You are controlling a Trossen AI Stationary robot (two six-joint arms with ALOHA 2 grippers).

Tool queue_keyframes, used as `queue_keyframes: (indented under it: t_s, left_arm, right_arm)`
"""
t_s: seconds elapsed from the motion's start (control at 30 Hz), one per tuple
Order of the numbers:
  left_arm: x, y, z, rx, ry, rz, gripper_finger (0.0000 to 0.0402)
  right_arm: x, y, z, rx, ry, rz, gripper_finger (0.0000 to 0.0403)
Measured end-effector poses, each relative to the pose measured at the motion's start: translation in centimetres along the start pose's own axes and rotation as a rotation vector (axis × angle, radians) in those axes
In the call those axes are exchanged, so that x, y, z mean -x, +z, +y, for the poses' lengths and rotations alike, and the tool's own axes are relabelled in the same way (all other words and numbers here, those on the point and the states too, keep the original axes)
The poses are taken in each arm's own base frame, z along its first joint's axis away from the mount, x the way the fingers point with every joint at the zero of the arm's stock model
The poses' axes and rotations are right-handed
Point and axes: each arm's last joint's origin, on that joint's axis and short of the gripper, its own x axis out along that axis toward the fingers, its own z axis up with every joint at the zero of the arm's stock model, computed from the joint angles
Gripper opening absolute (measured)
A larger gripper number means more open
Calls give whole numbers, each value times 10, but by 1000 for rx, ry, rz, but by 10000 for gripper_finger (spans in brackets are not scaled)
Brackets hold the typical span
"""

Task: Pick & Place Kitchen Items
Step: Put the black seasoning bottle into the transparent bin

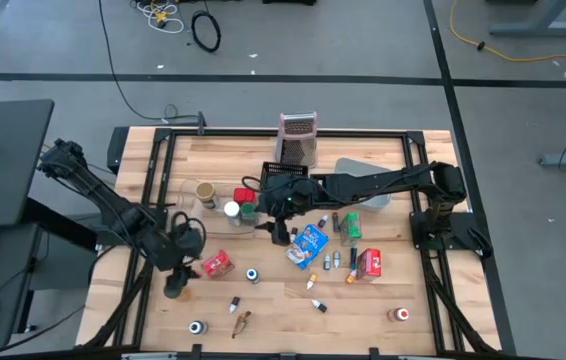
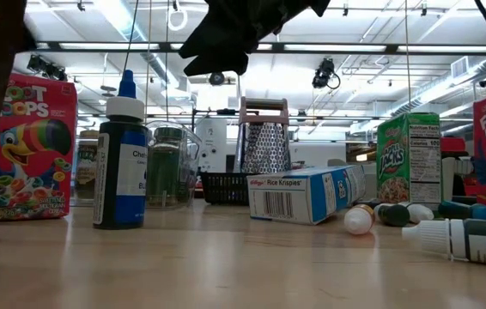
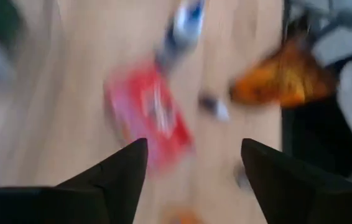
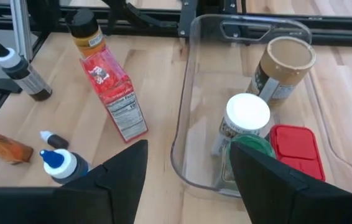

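Small kitchen items lie across the wooden table. A clear tub (image 4: 191,93) holds a brown-lidded jar (image 4: 285,68), a white-lidded jar (image 4: 245,118), a green-lidded jar (image 4: 250,146) and a red item (image 4: 297,149). My right gripper (image 4: 188,152) hovers open and empty over the tub's right end (image 1: 275,225). My left gripper (image 3: 191,146) is open and empty above the table, just left of a red packet (image 1: 217,264). A blue-capped bottle (image 1: 252,274) stands beyond that packet. A black-capped jar (image 1: 175,290) stands near the left gripper (image 1: 185,248).
A blue packet (image 1: 309,245), a green packet (image 1: 350,226), another red packet (image 1: 368,264) and tiny bottles (image 1: 333,261) lie right of centre. The silvery grater (image 1: 298,138), black basket (image 1: 285,172) and grey tray (image 1: 363,180) stand toward the far edge. Small bottles (image 1: 197,326) dot the near edge.
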Motion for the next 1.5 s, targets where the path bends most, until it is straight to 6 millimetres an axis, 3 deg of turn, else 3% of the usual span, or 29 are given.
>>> queue_keyframes:
  t_s: [0.17,0.3,0.43,0.6,0.83,1.03,1.23,1.5]
  left_arm:
    - [4,-21,11,244,75,319,246]
    - [5,-27,13,318,147,323,240]
    - [4,-24,7,366,105,268,243]
    - [3,-22,3,294,44,269,254]
    - [4,-23,6,262,87,248,251]
    - [-1,-27,2,38,46,303,239]
    - [-19,-31,-13,39,43,310,239]
    - [-39,-37,-18,38,98,398,280]
  right_arm:
    - [0,2,0,13,-3,-24,238]
    - [0,3,0,14,-3,-33,238]
    - [0,3,0,14,-4,-33,238]
    - [0,4,-1,30,-5,-43,238]
    - [0,5,-1,33,-5,-48,238]
    - [0,5,-1,31,-5,-47,238]
    - [0,4,-1,33,-5,-46,238]
    - [0,4,-1,33,-5,-46,238]
